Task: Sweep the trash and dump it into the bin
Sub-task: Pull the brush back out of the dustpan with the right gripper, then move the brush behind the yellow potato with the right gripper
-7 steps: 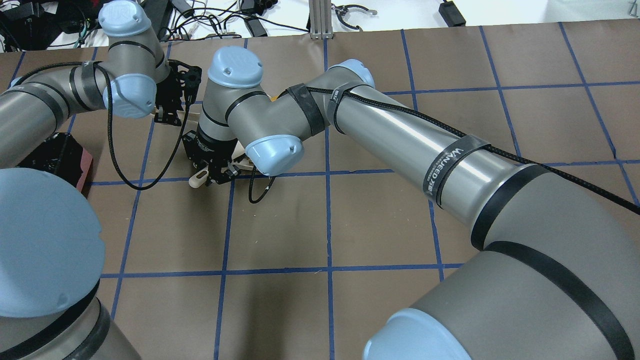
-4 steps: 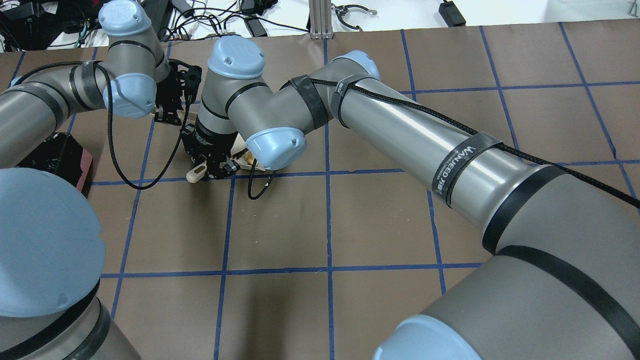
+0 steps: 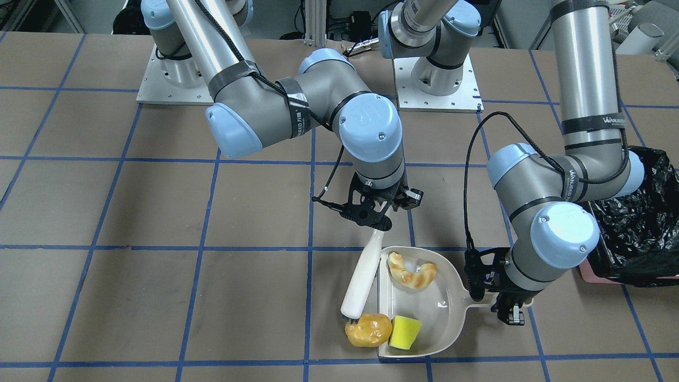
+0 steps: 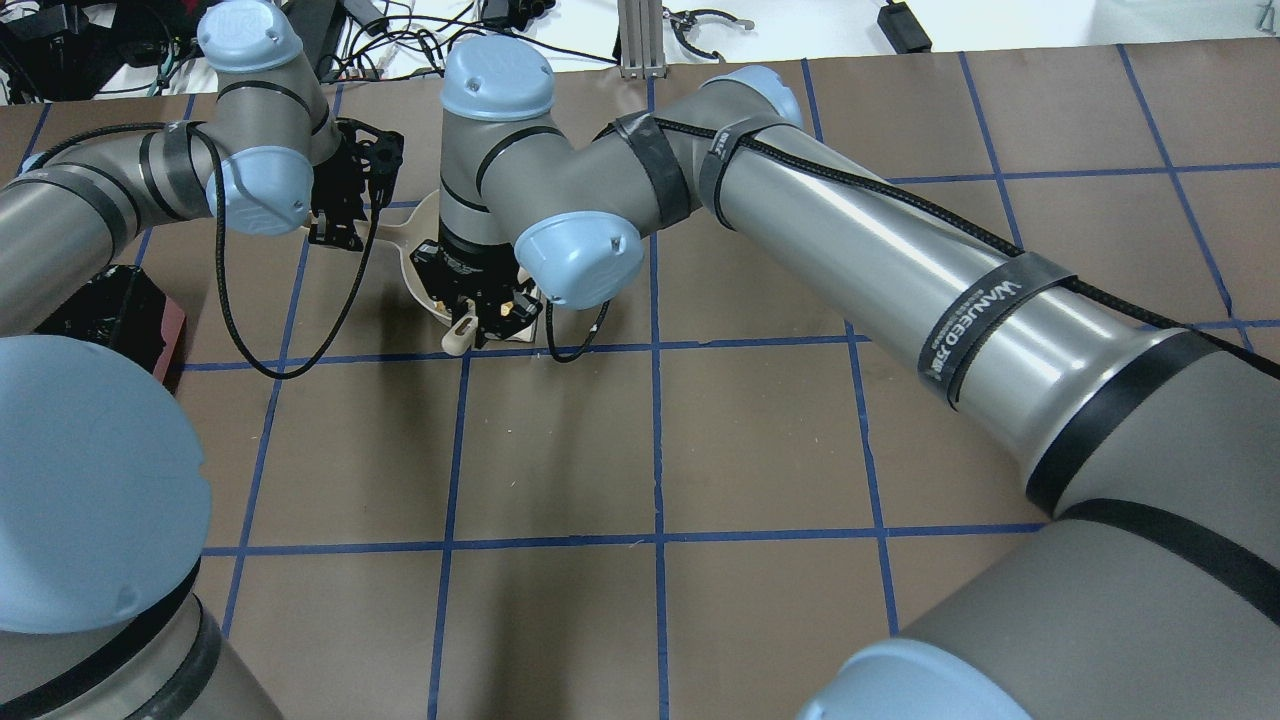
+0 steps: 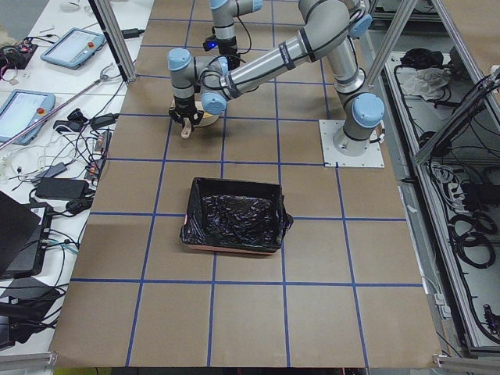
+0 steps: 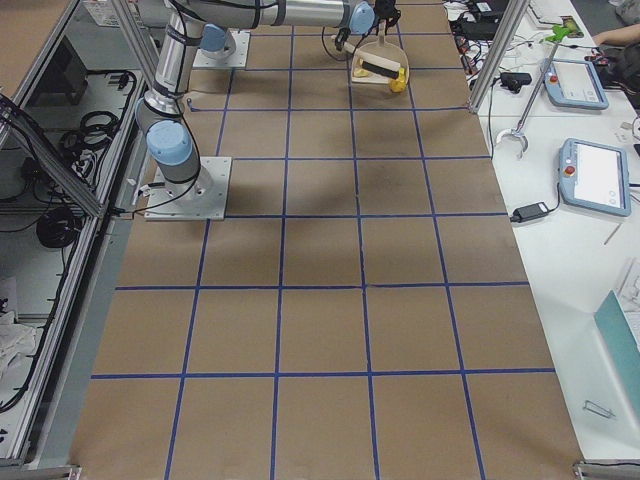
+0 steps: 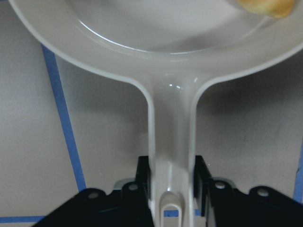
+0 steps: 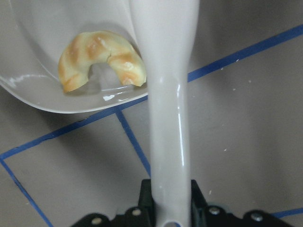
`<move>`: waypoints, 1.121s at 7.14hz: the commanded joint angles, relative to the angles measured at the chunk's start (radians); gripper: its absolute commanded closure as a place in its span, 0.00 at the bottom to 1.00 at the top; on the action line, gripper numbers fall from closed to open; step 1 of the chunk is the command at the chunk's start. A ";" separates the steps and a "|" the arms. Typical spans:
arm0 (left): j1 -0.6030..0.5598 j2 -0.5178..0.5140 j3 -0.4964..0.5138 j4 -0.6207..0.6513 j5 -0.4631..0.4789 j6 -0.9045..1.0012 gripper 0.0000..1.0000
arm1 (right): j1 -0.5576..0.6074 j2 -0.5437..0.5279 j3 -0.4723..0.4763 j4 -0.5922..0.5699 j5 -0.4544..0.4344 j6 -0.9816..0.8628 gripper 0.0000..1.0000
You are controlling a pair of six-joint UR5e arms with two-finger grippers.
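Observation:
My right gripper [image 3: 379,217] is shut on the handle of the beige hand brush [image 3: 365,273], whose bristles rest against the potato [image 3: 366,329] on the table at the dustpan's open edge. The beige dustpan [image 3: 432,305] holds the croissant [image 3: 411,271] and the yellow sponge [image 3: 406,331]. My left gripper [image 3: 490,300] is shut on the dustpan's handle [image 7: 171,142]. The right wrist view shows the brush handle [image 8: 165,118] beside the croissant [image 8: 102,54]. The pink bin with its black bag [image 3: 631,233] stands just beyond the left arm.
Brown table with blue tape grid. The bin also shows in the overhead view [image 4: 110,310] and in the exterior left view [image 5: 234,215]. The two arms are close together over the dustpan [image 4: 420,240]. Cables and devices lie past the table's far edge [image 4: 480,40].
My right gripper has moved to the right and a little farther from me with the brush, uncovering part of the dustpan in the overhead view. The left arm has not moved.

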 commanded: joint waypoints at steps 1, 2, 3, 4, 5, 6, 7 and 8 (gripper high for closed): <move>0.000 -0.001 0.000 0.000 0.000 0.000 0.89 | -0.019 -0.013 0.028 0.038 -0.131 -0.201 1.00; 0.000 -0.001 0.000 0.000 0.000 0.000 0.89 | -0.022 -0.013 0.055 0.026 -0.191 -0.315 1.00; 0.000 -0.001 0.000 0.000 0.000 0.000 0.89 | -0.031 -0.012 0.066 0.010 -0.198 -0.369 1.00; 0.000 -0.001 0.000 0.000 0.000 0.000 0.89 | -0.039 -0.006 0.068 0.000 -0.198 -0.383 1.00; 0.000 -0.001 0.000 0.000 0.000 0.000 0.89 | -0.062 0.002 0.069 0.000 -0.200 -0.439 1.00; 0.000 -0.001 0.000 0.000 0.000 0.000 0.89 | -0.094 0.016 0.069 0.000 -0.195 -0.455 1.00; 0.000 -0.001 0.000 0.000 0.000 0.000 0.89 | -0.102 0.021 0.066 -0.007 -0.196 -0.461 1.00; 0.000 -0.001 0.000 0.000 0.000 0.002 0.89 | -0.102 0.025 0.066 -0.022 -0.200 -0.486 1.00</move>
